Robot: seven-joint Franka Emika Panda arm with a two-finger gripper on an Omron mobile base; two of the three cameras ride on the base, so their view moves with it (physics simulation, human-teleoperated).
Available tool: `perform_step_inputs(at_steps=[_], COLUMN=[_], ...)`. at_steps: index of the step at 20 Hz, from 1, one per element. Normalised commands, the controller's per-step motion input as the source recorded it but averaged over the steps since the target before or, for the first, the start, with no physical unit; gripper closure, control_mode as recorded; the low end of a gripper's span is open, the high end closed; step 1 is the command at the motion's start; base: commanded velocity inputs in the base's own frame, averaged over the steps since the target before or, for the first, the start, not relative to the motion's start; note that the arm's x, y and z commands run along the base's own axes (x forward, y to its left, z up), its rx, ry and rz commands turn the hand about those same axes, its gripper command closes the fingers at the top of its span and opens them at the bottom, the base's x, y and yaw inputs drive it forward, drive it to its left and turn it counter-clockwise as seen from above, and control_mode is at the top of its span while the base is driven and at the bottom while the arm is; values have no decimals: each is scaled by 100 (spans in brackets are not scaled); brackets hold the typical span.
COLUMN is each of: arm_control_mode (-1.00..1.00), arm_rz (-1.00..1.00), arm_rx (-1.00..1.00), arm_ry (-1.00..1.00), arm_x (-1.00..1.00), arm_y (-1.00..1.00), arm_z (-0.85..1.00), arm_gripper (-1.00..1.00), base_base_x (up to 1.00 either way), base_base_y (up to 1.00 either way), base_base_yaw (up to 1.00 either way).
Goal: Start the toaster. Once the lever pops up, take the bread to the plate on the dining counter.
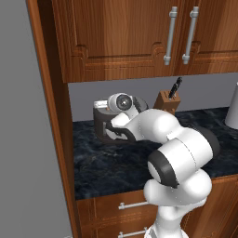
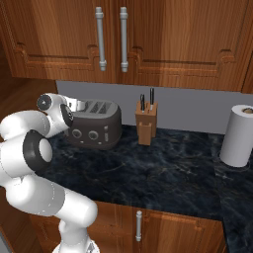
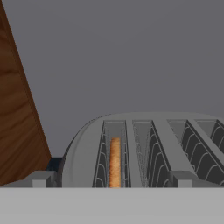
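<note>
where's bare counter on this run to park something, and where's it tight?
Free: the black counter in front of the toaster and knife block, and the stretch between the block and the paper towel roll. Tight: the toaster's left end, where the arm and the wooden side panel crowd in.

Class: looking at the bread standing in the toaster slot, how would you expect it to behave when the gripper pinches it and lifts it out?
The bread is a thin slice standing on edge in a slot of the toaster, so it is probably light. It looks toasted, so likely stiff but brittle; a hard pinch might crack it. The wire guides close on both sides could catch it if it is lifted at a tilt.
</note>
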Motion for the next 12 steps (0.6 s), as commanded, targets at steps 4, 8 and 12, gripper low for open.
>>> perform_step_inputs(at_steps=[4, 8, 12], arm_control_mode=[-100, -100, -100], arm_rz=[0, 0, 0], arm_rx=[0, 0, 0], arm_ry=[0, 0, 0], arm_x=[0, 0, 0], arm_y=[0, 0, 0], arm_z=[0, 0, 0], arm_gripper=[-100, -100, -100], base_base_x=[0, 0, 0], base_base_y=[0, 0, 0], base_base_yaw=[0, 0, 0])
